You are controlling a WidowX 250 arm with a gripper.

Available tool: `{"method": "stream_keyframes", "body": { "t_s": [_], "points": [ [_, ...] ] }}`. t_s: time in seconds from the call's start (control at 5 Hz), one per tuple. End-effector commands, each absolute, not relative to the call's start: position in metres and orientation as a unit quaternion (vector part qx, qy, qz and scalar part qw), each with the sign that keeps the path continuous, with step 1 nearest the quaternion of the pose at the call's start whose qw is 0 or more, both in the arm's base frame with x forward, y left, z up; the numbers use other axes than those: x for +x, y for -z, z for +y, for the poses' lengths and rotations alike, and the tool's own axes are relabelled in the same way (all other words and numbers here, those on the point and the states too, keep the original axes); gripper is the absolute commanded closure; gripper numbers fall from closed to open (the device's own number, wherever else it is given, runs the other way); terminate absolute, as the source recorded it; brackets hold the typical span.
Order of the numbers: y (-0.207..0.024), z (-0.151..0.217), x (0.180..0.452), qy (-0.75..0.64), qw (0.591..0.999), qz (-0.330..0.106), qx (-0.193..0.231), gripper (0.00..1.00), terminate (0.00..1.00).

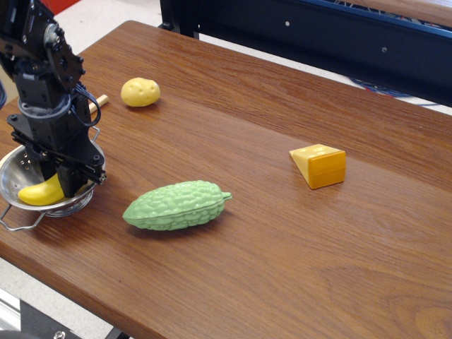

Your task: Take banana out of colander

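The yellow banana (39, 193) lies in the steel colander (15, 176) at the table's front left corner. Its right end is hidden between my fingers. My black gripper (62, 178) reaches down into the colander from above, its fingers closed in on the banana's right end. The banana still rests on the colander's bottom. The colander's front wire handle (15, 223) sticks out toward the table edge.
A green bumpy gourd (176, 205) lies just right of the colander. A lumpy yellow potato (140, 92) and a wooden stick (99, 101) lie behind it. An orange cheese wedge (319, 165) sits at the middle right. The table's front edge is close.
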State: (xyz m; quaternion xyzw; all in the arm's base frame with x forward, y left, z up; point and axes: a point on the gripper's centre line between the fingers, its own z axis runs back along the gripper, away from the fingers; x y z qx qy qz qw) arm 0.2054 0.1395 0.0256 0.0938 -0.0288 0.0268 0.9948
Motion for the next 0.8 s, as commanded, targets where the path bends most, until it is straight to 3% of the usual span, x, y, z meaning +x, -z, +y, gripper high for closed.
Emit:
{"method": "stream_keyframes", "body": {
  "t_s": [0.0, 0.2, 0.4, 0.6],
  "points": [
    [-0.081, 0.150, 0.229, -0.052, 0.994, -0.045, 0.089, 1.00, 0.00],
    [-0.096, 0.138, 0.238, -0.080, 0.994, -0.057, 0.058, 1.00, 0.00],
    [-0.108, 0.118, 0.266, -0.125, 0.990, -0.068, 0.018, 1.00, 0.00],
    [-0.103, 0.097, 0.304, -0.171, 0.982, -0.083, 0.015, 1.00, 0.00]
  ]
}}
